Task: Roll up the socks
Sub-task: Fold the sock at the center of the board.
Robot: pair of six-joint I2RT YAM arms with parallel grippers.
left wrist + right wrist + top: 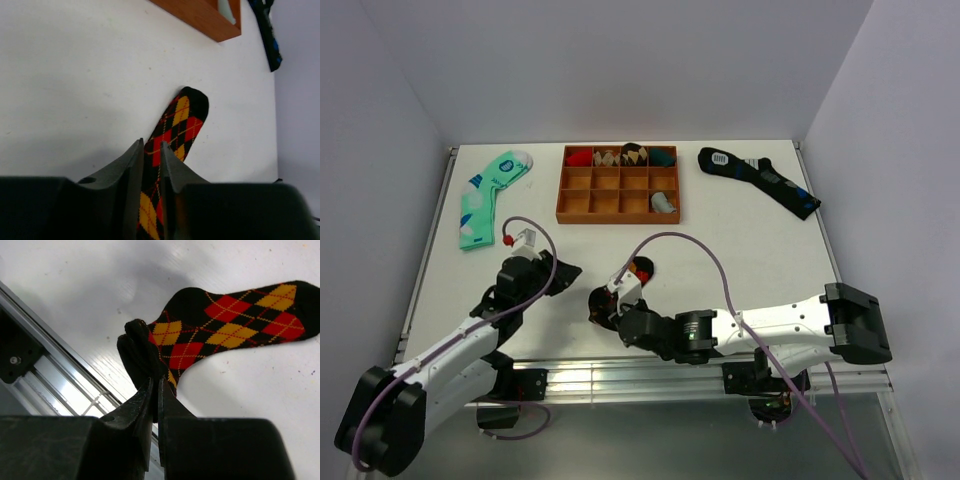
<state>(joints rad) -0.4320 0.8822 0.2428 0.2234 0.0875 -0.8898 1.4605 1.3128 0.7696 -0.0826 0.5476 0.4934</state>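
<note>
Left wrist view showed the left gripper (151, 146) closing on the black argyle sock (181, 122), which lay off the wooden tray (200, 15), on its near side, while the right gripper (155, 382) nipped its bunched end.

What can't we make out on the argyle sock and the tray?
- Top view: argyle sock mostly covered by the right gripper.
- Left wrist: sock's near end, hidden behind the left gripper.
- Right wrist: how the cuff is bunched, buried between the shut jaws.
- Top view: what fills the wooden tray's compartments, too small.
</note>
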